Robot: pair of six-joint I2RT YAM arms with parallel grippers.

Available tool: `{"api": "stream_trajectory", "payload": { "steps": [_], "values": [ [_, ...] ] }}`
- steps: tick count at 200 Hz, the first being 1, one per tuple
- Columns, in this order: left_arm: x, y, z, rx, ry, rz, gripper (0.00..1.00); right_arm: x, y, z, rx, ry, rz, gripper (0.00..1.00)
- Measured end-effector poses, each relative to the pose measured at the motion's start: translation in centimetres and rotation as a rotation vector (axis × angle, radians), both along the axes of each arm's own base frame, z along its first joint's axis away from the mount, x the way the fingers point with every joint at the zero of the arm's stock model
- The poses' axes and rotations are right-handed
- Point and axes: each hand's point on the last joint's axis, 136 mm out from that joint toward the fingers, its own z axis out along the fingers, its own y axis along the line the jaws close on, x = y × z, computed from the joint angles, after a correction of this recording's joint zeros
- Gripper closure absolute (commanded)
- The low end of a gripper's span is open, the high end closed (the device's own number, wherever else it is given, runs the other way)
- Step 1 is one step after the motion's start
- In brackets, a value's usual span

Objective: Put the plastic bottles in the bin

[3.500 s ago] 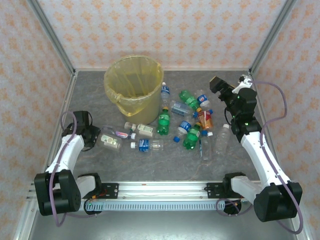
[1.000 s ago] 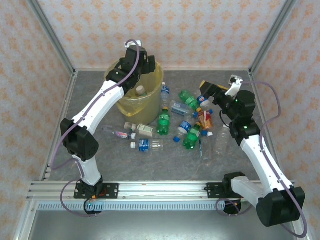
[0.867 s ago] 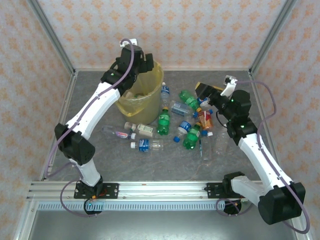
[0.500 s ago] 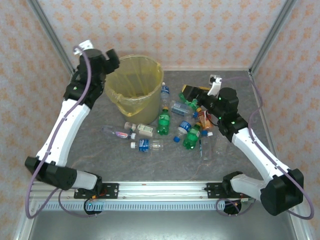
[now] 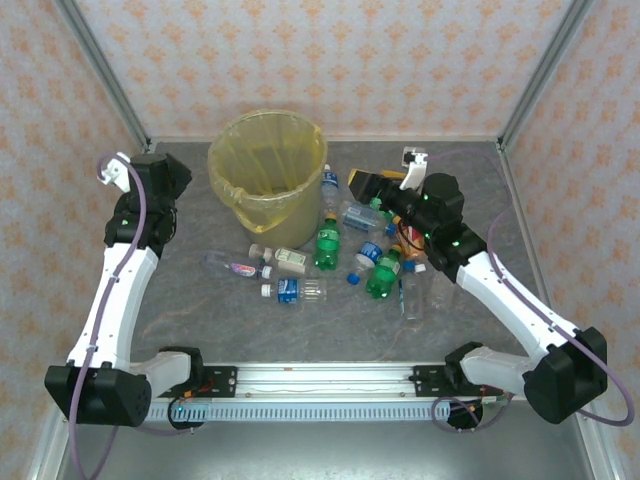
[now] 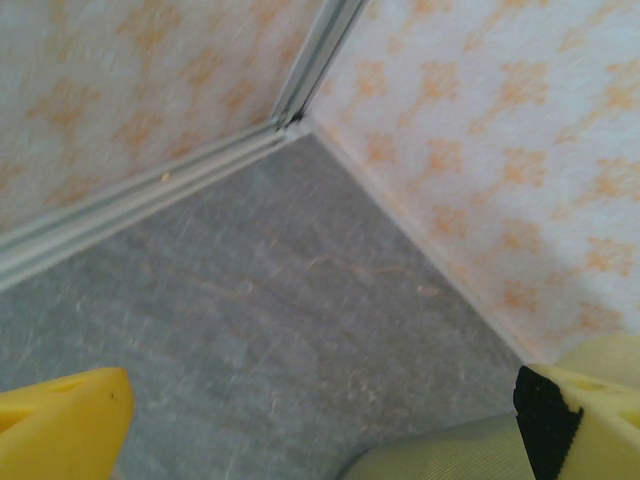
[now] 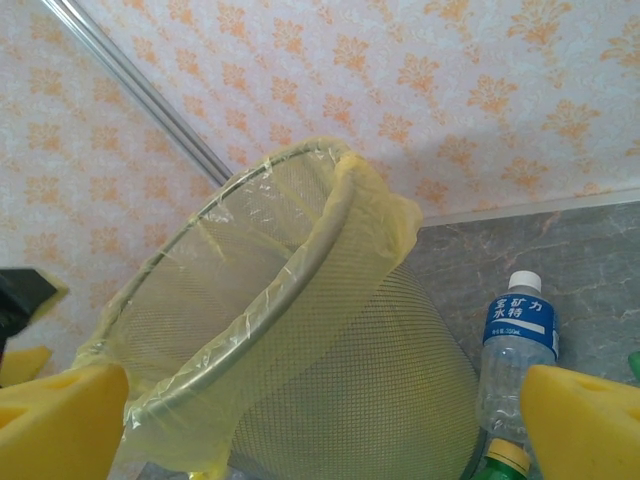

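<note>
The bin (image 5: 262, 160), lined with a yellow bag, stands at the back left of the grey table. Several plastic bottles lie to its right and front: a clear one with a blue label (image 5: 330, 188), green ones (image 5: 327, 243) (image 5: 383, 272), an orange one (image 5: 410, 238) and a clear one (image 5: 289, 290). My left gripper (image 5: 172, 178) hangs open and empty left of the bin, with bare table and a wall corner showing between its yellow fingers (image 6: 60, 425). My right gripper (image 5: 362, 186) is open over the bottles, facing the bin (image 7: 300, 330) and the blue-label bottle (image 7: 515, 345).
Patterned walls with metal corner posts (image 5: 95, 70) close the table on three sides. A green bottle with a yellow cap (image 7: 505, 460) sits just below the right gripper. Bare grey table (image 5: 330, 330) lies in front of the bottles.
The left arm rose, then swung from above the bin out to its left. The right gripper moved left over the bottles toward the bin. The left gripper opened; the right stayed open.
</note>
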Motion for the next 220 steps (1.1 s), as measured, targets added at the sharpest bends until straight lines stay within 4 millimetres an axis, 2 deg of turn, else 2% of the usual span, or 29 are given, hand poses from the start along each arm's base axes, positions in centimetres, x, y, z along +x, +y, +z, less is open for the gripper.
{"api": "stream_trajectory", "payload": {
  "steps": [49,87,145,171,220],
  "values": [
    [-2.4,0.4,-9.8,-0.209,0.15,0.069,0.01,0.4,-0.5,-0.2,0.02,0.018,-0.051,0.0],
    [-3.4,-1.2,-14.8,-0.376,0.224,0.055,0.01,0.7,-1.1,-0.7,0.034,0.04,-0.093,0.0],
    [-3.2,-4.8,-19.8,-0.604,0.287,-0.004,0.09,0.4,-1.3,-0.7,0.026,0.044,-0.097,0.0],
    [-3.8,-6.1,-22.2,-0.689,0.337,-0.009,0.13,0.2,-1.5,-0.4,0.022,0.037,-0.096,0.0],
    [-3.6,-6.9,-22.9,-0.742,0.343,-0.023,0.15,-0.1,-1.7,-0.2,0.016,0.03,-0.099,0.0]
  ]
}}
